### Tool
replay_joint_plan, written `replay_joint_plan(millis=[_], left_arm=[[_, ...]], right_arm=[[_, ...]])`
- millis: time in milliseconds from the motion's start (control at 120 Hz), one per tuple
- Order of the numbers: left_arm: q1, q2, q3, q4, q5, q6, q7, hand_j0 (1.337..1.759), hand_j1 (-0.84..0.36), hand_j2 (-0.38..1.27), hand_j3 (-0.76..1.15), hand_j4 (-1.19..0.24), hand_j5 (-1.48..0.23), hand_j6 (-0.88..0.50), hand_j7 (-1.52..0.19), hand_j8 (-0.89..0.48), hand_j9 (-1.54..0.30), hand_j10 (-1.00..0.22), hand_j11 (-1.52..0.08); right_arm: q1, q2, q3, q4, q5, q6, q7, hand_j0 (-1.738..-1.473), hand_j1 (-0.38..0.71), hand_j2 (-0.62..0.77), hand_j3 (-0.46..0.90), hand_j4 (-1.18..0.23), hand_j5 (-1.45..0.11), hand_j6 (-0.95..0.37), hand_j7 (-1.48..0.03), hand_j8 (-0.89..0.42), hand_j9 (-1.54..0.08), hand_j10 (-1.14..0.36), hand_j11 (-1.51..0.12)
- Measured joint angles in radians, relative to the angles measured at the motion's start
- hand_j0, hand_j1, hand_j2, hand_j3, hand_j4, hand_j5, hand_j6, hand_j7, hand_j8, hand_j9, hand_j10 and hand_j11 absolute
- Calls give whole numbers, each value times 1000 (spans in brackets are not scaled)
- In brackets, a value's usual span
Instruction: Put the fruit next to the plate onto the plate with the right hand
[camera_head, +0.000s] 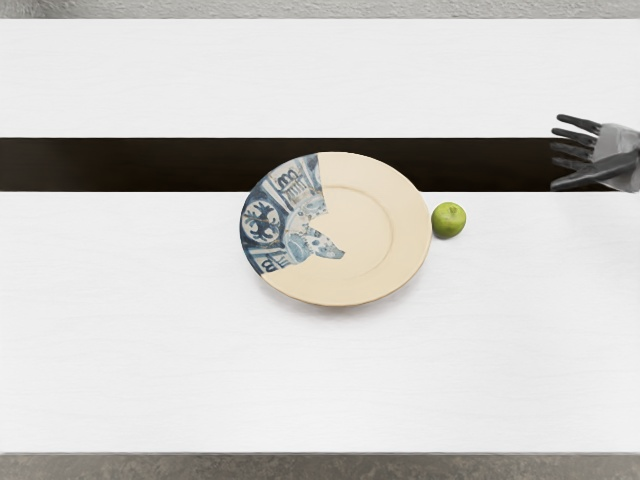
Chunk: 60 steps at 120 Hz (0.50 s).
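Observation:
A small green fruit lies on the white table just right of a round beige plate, almost touching its rim. The plate's left part carries a blue and white pattern. My right hand shows at the right edge, up and to the right of the fruit and well apart from it. Its dark fingers are spread and hold nothing. Nothing lies on the plate.
A dark gap runs across the table behind the plate, under my right hand. White table surface stretches in front of the plate and to both sides.

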Motion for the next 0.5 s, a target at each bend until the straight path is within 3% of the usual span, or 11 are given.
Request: replay_joint_plan(millis=[142,208,275,383,500], left_arm=[[0,0,0,0,0,0,0,1658,337,2,0,-10,-13,-10,-13,-10,-13,-10,-13],[0,0,0,0,0,0,0,1658,337,2,0,-10,-13,-10,-13,-10,-13,-10,-13],[0,0,0,0,0,0,0,1658,337,2,0,-10,-13,-10,-13,-10,-13,-10,-13],[0,0,0,0,0,0,0,1658,337,2,0,-10,-13,-10,-13,-10,-13,-10,-13],[0,0,0,0,0,0,0,1658,337,2,0,-10,-13,-10,-13,-10,-13,-10,-13]], right_arm=[[0,8,-5,-6,15,0,-2,-1658,-349,1,0,0,0,1,0,1,0,-3,23],[18,11,-71,-6,39,0,-17,-1658,-349,1,0,0,0,2,0,2,0,-1,17],[83,13,-209,-5,73,0,-52,-1658,-349,1,0,0,0,2,0,2,0,-1,12],[174,13,-342,-2,154,0,-151,-1658,-349,1,0,0,0,1,0,1,0,0,7],[302,12,-492,2,182,0,-205,-1658,-349,1,0,0,0,2,0,1,0,0,4]])
